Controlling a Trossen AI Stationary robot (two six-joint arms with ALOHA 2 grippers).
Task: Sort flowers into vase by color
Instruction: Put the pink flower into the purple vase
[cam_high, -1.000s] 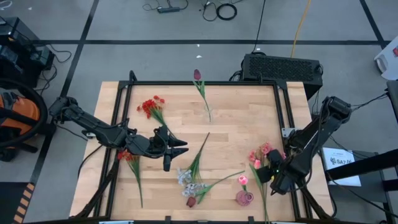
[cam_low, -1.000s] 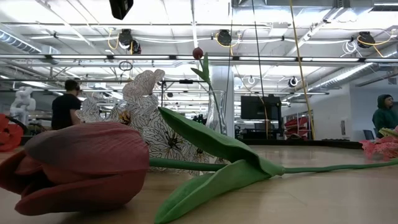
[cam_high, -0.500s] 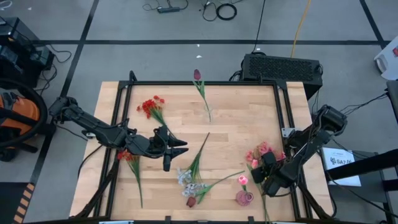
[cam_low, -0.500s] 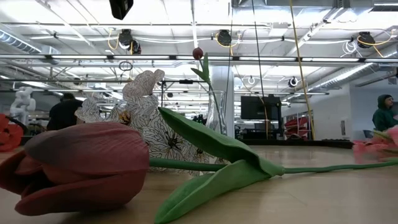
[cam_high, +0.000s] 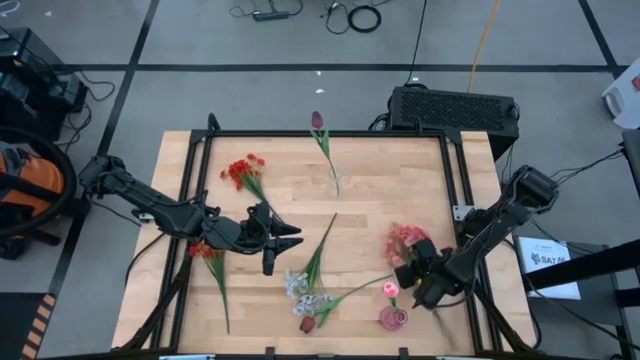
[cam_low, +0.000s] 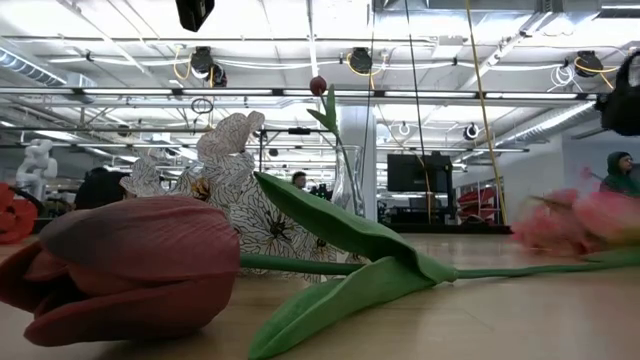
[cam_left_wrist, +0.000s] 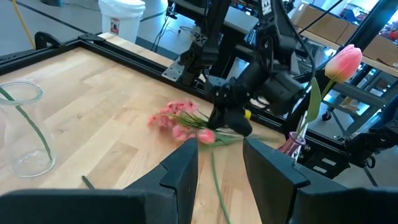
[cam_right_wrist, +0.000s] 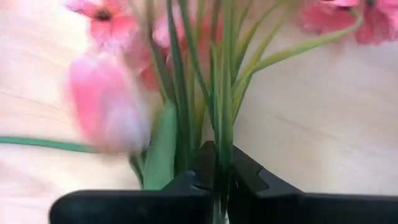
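Right end effector (cam_high: 418, 280) clamped on the green stems of the pink flowers (cam_high: 404, 238), near the surface's (cam_high: 380, 200) right side. Lift straight and slow (blossoms droop), then drop stems into the pink vase (cam_high: 392, 318). Left end effector (cam_high: 290, 236) apart, idle.

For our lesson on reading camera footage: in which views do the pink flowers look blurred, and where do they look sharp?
Low view: the pink flowers are smeared, while the maroon tulip up close is crisp. Right wrist view: a pink bud is streaked, the stems in the right gripper clearer. High view: the bunch is blurred too. Left wrist view: the bunch reads fairly sharp.
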